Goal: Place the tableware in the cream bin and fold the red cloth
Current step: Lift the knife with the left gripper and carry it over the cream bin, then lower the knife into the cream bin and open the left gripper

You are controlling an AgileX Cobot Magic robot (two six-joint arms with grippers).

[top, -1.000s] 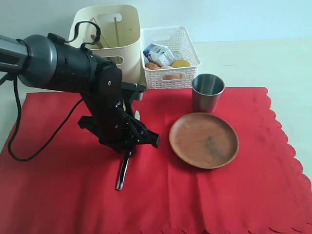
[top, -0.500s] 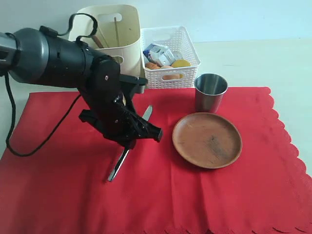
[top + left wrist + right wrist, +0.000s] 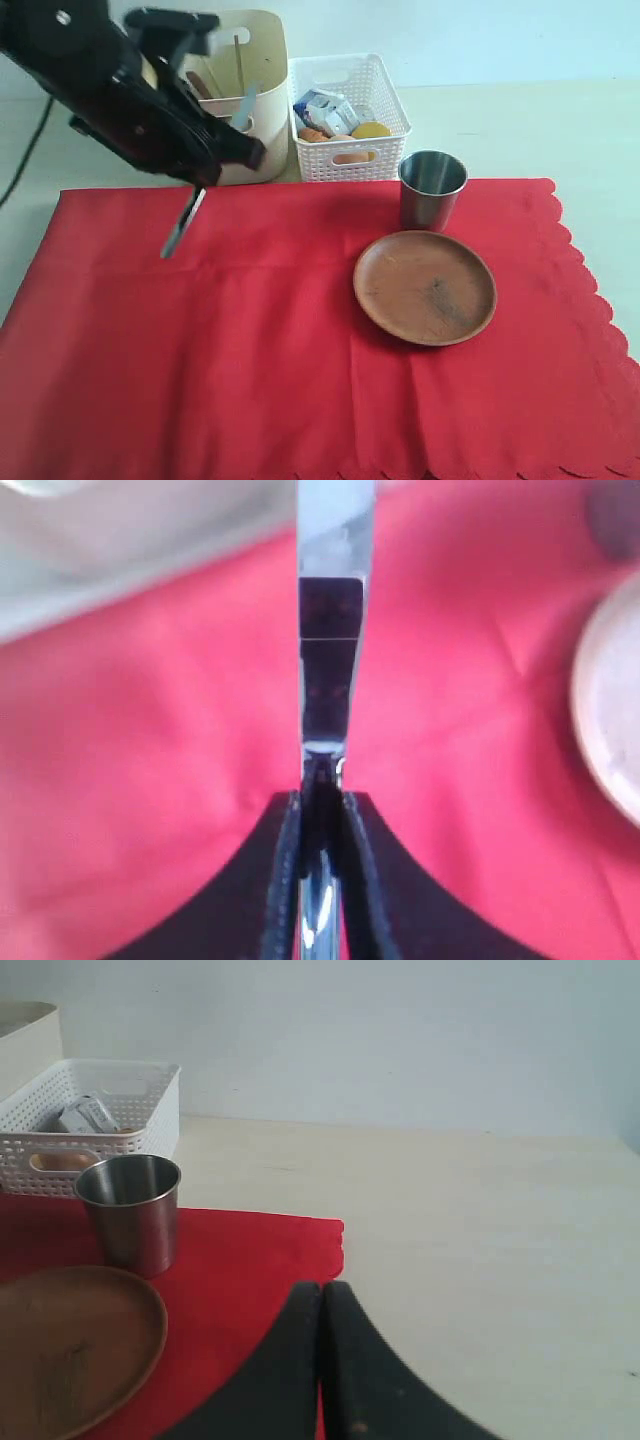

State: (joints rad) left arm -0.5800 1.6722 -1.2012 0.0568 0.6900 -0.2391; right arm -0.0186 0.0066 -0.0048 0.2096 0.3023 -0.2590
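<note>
The red cloth point(image 3: 300, 400) lies spread on the bench point(image 3: 520, 130). On it sits the round brown plate point(image 3: 425, 288), with the steel cup point(image 3: 432, 188) just behind. The left end effector point(image 3: 320, 795) grasps the metal table knife point(image 3: 183, 222) in the air above the cloth's far edge, before the cream bin point(image 3: 265, 50). The right end effector point(image 3: 322, 1305) is clenched, empty.

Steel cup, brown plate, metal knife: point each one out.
steel cup point(image 3: 432, 205), exterior view, on its outer wall.
brown plate point(image 3: 425, 287), exterior view, on the middle of its face.
metal knife point(image 3: 181, 227), exterior view, on its lower, free end.
</note>
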